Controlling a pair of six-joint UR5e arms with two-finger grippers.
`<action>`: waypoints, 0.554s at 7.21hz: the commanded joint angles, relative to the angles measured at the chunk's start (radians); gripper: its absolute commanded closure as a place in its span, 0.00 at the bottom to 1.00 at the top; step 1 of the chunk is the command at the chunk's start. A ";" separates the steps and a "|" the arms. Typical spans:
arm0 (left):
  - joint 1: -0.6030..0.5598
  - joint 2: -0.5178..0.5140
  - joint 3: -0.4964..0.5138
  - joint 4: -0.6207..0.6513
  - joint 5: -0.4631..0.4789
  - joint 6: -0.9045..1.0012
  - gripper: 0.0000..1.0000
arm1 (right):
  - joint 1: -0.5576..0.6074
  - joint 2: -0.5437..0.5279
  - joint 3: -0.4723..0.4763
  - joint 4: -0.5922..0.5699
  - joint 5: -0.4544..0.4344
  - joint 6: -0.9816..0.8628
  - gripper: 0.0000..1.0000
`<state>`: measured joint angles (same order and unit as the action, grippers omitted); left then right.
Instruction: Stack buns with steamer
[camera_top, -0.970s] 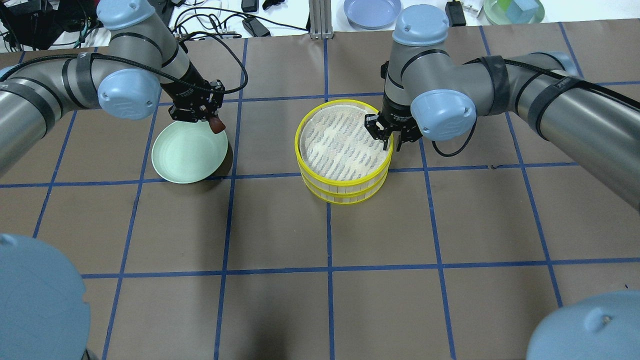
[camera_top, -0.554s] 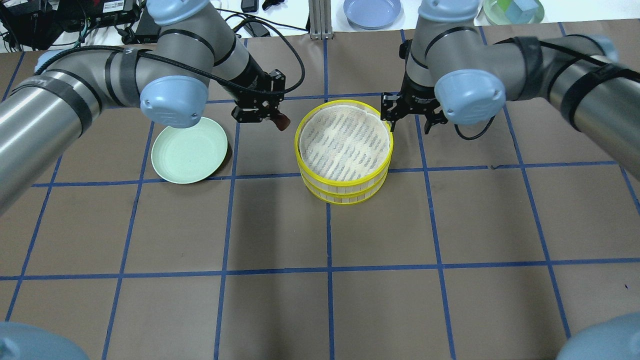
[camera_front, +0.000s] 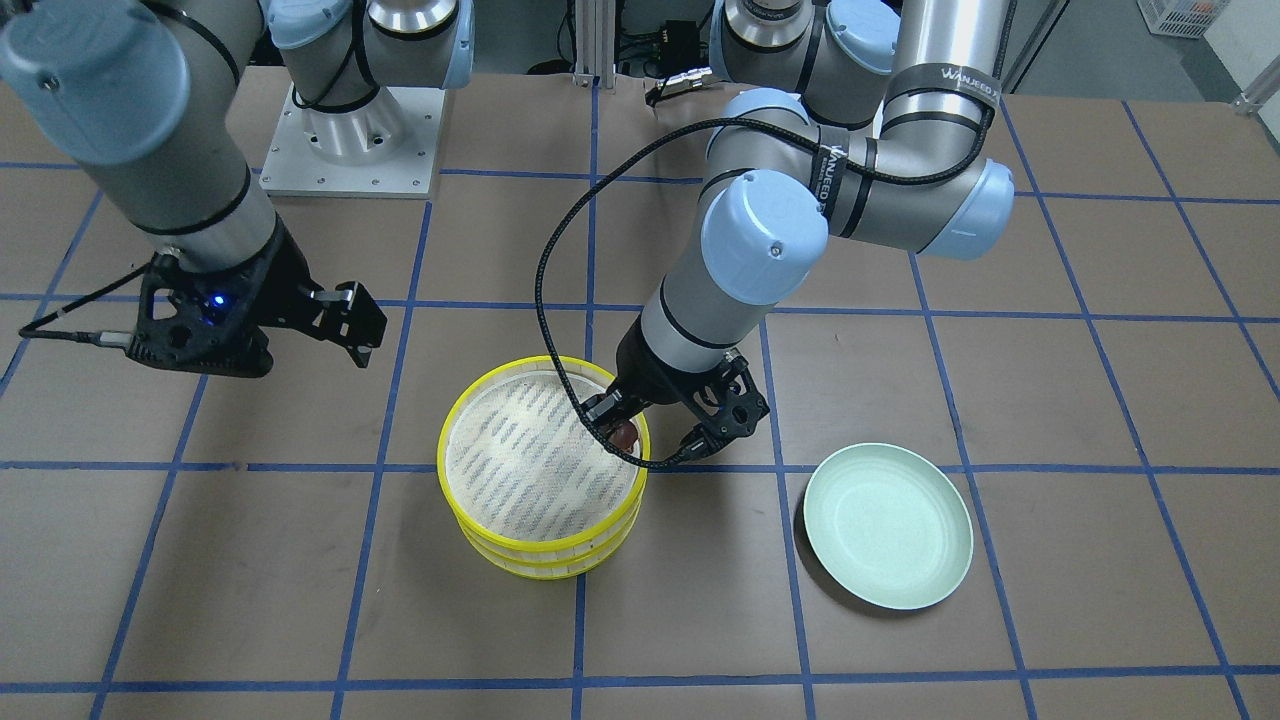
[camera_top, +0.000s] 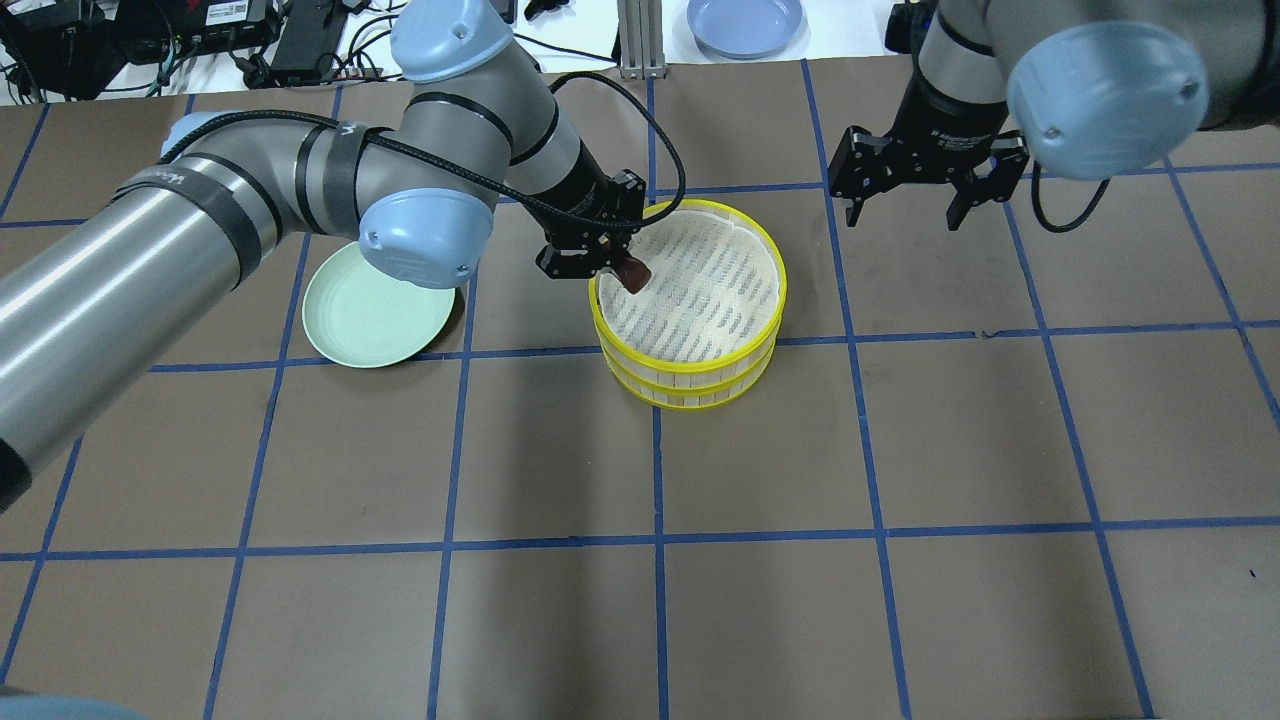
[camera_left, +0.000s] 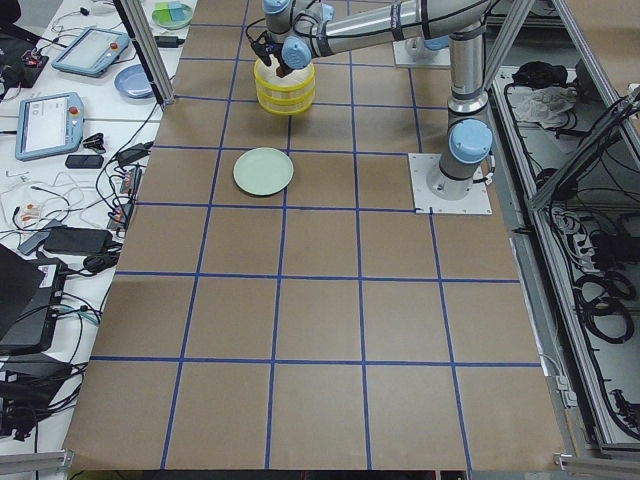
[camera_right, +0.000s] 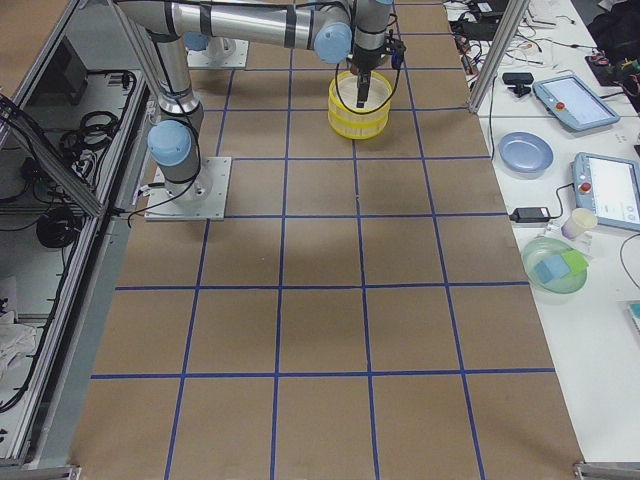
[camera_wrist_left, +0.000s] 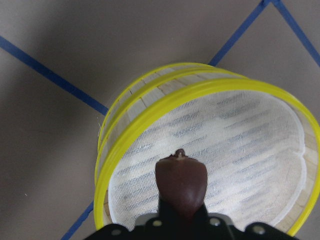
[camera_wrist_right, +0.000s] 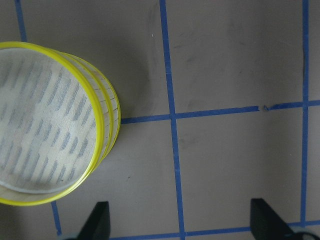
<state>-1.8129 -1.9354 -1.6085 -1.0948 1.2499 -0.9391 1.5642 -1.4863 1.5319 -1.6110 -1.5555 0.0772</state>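
Hovering at nine o'clock over the yellow-rimmed round steamer, the left gripper fingers clench the dark reddish-brown oblong bun; lowering and release should follow. The right gripper fingers gape.

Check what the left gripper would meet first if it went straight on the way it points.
Likely the white cloth liner inside the yellow steamer, just past its rim. The dark bun held in the left gripper leads, so it would touch first. Height above the liner is unclear.
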 joint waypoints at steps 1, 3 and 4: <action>-0.005 -0.002 -0.001 0.000 -0.035 0.008 0.00 | 0.007 -0.112 -0.021 0.097 -0.006 -0.004 0.00; -0.005 -0.002 -0.001 -0.002 -0.033 0.016 0.00 | 0.016 -0.140 -0.012 0.098 -0.014 -0.007 0.00; -0.005 0.004 0.012 -0.017 -0.023 0.025 0.00 | 0.025 -0.134 -0.012 0.085 -0.014 -0.007 0.00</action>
<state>-1.8177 -1.9359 -1.6061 -1.1005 1.2194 -0.9225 1.5797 -1.6186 1.5181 -1.5178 -1.5676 0.0713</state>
